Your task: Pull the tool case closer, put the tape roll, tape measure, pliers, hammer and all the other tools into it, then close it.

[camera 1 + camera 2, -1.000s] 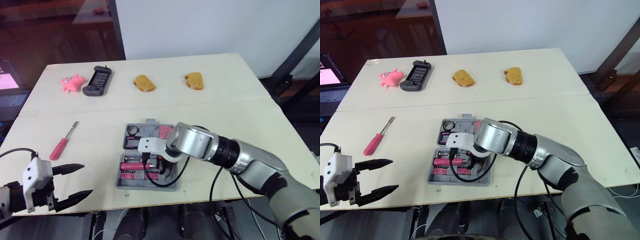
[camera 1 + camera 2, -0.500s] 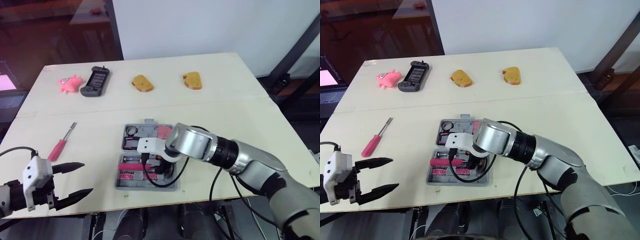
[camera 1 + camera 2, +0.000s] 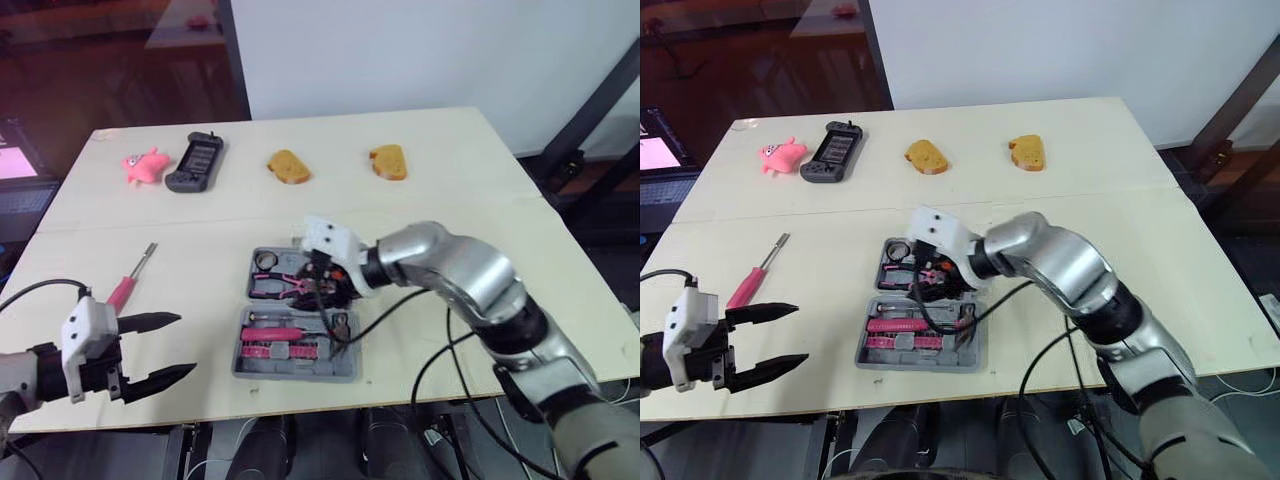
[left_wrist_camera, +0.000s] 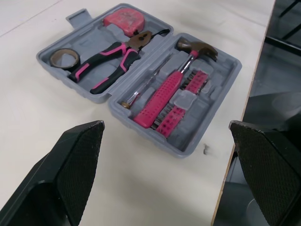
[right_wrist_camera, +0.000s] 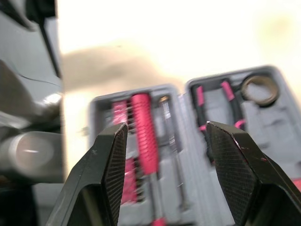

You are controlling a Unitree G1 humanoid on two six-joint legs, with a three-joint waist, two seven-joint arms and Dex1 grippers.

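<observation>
Tool case [image 4: 91, 33] lies open and flat on the tabletop [image 3: 450, 200], near the front edge, both halves facing up. My right pincer [image 5: 165, 125] hangs over the right part of the far half. Its fingers are apart with nothing between them. Past its tips I see the hammer [image 5: 143, 134] by its pink handle in the near half.

My left pincer [image 3: 188, 344] sits low at the front edge, left of the case and clear of it. Fingers are wide apart and empty, tips pointing toward the case. A pink-handled screwdriver [image 3: 128, 280] lies loose on the tabletop outside the case, farther back than the left pincer and apart from both.

From the left wrist the contents read plainly:
- Far half: tape roll [image 4: 65, 57] in one corner, pliers [image 4: 110, 59] beside it, tape measure [image 4: 123, 17] in the next corner.
- Near half: hammer, a slim screwdriver [image 4: 146, 89] alongside its handle, and bit rows [image 4: 186, 106] on the handle's other side.

Hidden or doubtful:
- From the head, my right wrist and pincer cover the tape measure and the nose of the pliers.
- A black cable [image 3: 345, 338] loops over the right end of the near half and partly covers it.
- From the head I cannot tell whether the right fingertips touch the case.
- From the right wrist I cannot make out the bits one by one, and the tape measure's corner is cut off.
</observation>
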